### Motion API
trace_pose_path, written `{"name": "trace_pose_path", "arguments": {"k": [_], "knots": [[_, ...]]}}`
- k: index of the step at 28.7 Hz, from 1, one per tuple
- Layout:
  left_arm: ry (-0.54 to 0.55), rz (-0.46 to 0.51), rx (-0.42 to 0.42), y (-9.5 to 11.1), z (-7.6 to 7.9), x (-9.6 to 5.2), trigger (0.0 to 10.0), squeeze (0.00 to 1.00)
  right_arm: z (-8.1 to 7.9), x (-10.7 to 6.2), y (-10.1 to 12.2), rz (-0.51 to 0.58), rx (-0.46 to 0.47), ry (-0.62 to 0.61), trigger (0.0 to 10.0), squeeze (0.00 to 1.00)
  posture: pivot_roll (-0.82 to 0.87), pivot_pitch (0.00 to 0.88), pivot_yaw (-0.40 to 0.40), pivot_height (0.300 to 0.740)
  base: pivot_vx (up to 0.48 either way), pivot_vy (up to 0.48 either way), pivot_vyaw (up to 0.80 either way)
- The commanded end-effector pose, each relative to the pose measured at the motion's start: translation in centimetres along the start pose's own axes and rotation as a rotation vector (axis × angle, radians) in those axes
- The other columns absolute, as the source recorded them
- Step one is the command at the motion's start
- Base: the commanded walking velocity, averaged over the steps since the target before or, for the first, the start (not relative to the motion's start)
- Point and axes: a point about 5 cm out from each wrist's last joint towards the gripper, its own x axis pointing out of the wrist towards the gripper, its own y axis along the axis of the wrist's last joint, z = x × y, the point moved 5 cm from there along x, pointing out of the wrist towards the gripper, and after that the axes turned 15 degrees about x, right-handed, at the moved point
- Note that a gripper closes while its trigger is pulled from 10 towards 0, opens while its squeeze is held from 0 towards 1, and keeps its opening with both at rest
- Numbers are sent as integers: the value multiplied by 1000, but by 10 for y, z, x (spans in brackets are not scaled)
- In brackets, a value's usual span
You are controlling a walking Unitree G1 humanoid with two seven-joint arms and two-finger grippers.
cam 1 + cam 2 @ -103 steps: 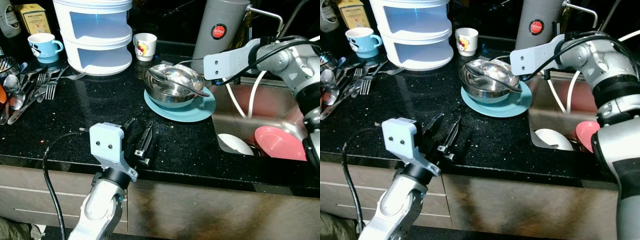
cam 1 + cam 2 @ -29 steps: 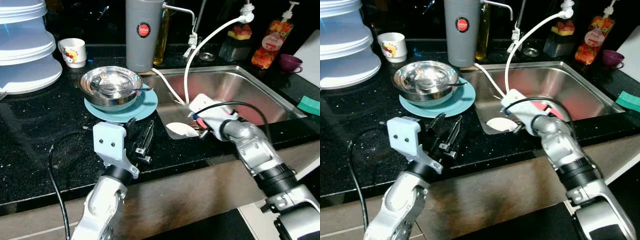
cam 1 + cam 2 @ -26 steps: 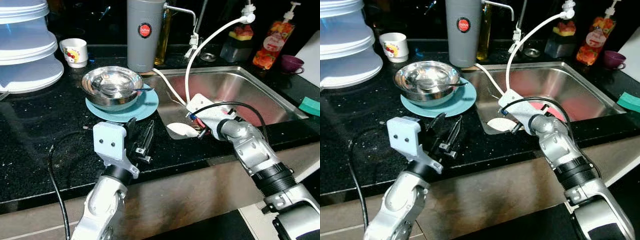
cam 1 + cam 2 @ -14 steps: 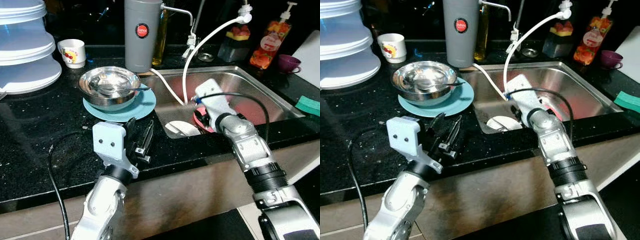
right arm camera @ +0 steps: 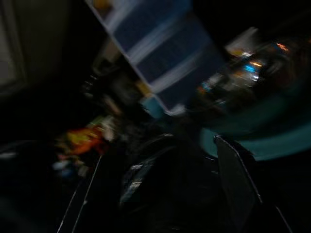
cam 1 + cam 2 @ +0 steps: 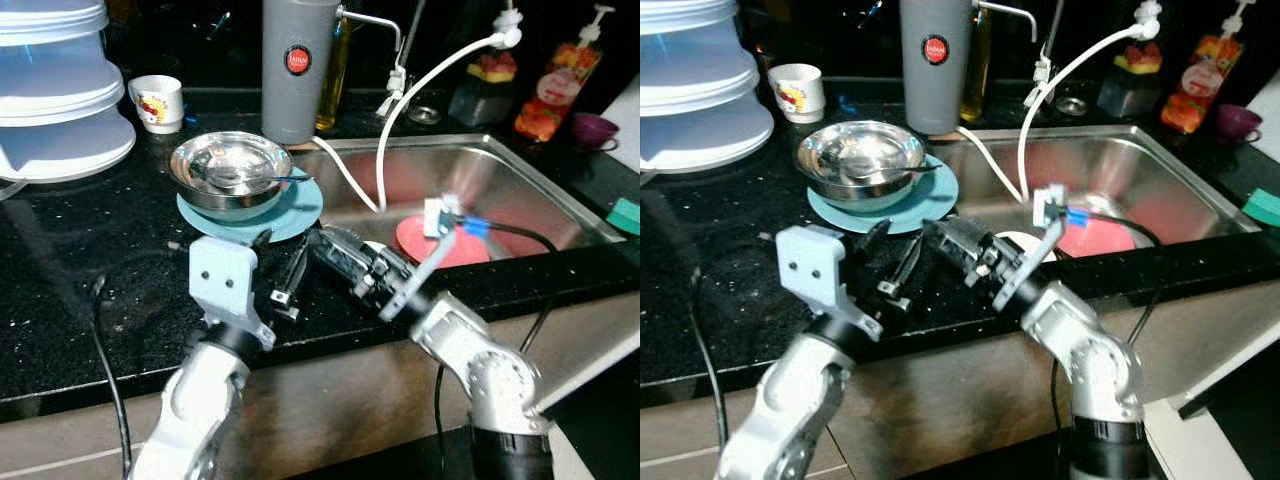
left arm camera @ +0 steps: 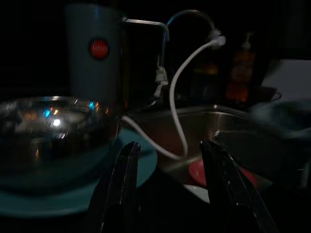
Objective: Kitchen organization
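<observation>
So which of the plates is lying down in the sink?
The pink round plate, flat on the steel sink floor; the teal plate sits on the black counter under the steel bowl.

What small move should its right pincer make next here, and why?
Probably ease the right pincer forward to the blue plate. It hangs open just short of the rim, and the plate carries the steel bowl. The left pincer beside it is open and empty.
</observation>
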Motion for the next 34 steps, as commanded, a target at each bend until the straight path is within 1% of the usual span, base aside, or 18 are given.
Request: {"name": "trace_pose_path", "arguments": {"k": [1, 4, 5, 7, 9, 10, 15, 18, 21, 23, 25, 26, 27, 28, 29, 30, 32, 34], "knots": [[-24, 1, 28, 1, 1, 2, 10000, 0, -7, -5, 4, 15, 31, 22, 10000, 0, 128, 0, -63, 740, 0, 0, 0], [-6, 41, 79, 11, -12, 11, 10000, 0, -14, -11, 3, -5, 41, 46, 10000, 0, 121, 0, -53, 740, 0, 0, 0], [-6, 41, 79, 11, -12, 11, 10000, 0, -14, -11, 3, -5, 41, 46, 10000, 0, 121, 0, -53, 740, 0, 0, 0], [4, 58, 119, 14, -23, 17, 10000, 0, -18, -14, 3, -6, 54, 54, 10000, 0, 116, 0, -49, 740, 0, 0, 0], [24, 74, 167, 18, -40, 25, 10000, 0, -18, -18, 2, -2, 54, 40, 10000, 0, 108, 0, -43, 740, 0, 0, -663], [36, 85, 204, 21, -53, 30, 10000, 0, -9, -23, 2, 12, 51, -17, 10000, 0, 105, 0, -40, 740, 0, 0, -800], [54, 87, 242, 22, -71, 33, 10000, 0, 16, -33, 17, 101, -15, -163, 10000, 0, 104, 0, -33, 740, 0, 0, -800], [51, 80, 256, 21, -77, 33, 10000, 0, 26, -39, 27, 150, -30, -224, 10000, 0, 101, 0, -29, 740, 0, 0, -267], [-5, 72, 276, 20, -77, 35, 10000, 0, 28, -41, 28, 153, -53, -252, 10000, 0, 99, 0, -28, 740, 0, 0, 0], [-82, 67, 395, 23, -78, 37, 10000, 0, 29, -43, 20, 120, -68, -268, 10000, 0, 102, 0, -26, 740, 0, 0, 0], [-93, 65, 433, 25, -81, 38, 10000, 0, 30, -43, 18, 115, -71, -275, 10000, 0, 102, 0, -26, 740, 0, 0, 0], [-104, 56, 492, 26, -83, 38, 10000, 0, 30, -44, 16, 108, -76, -278, 10000, 0, 103, 0, -21, 740, 0, 0, 0], [-104, 56, 492, 26, -83, 38, 10000, 0, 30, -44, 16, 108, -76, -278, 10000, 0, 103, 0, -21, 740, 0, 0, 0], [-111, 35, 597, 27, -90, 39, 10000, 0, 31, -44, 12, 86, -86, -285, 10000, 0, 105, 0, -21, 740, 0, 0, 0], [-111, 35, 597, 27, -90, 39, 10000, 0, 31, -44, 12, 86, -86, -285, 10000, 0, 105, 0, -21, 740, 0, 0, 0], [-111, 27, 630, 27, -92, 40, 10000, 0, 31, -44, 10, 78, -90, -287, 10000, 0, 105, 0, -21, 740, 0, 0, 0], [-122, -13, 763, 23, -100, 41, 10000, 0, 39, -47, -10, -70, -208, -338, 10000, 0, 104, 0, -21, 740, 0, 0, 0], [-141, -32, 825, 21, -105, 43, 10000, 0, 41, -53, -32, -219, -317, -352, 10000, 0, 102, 0, -20, 740, 0, 0, 0]]}}
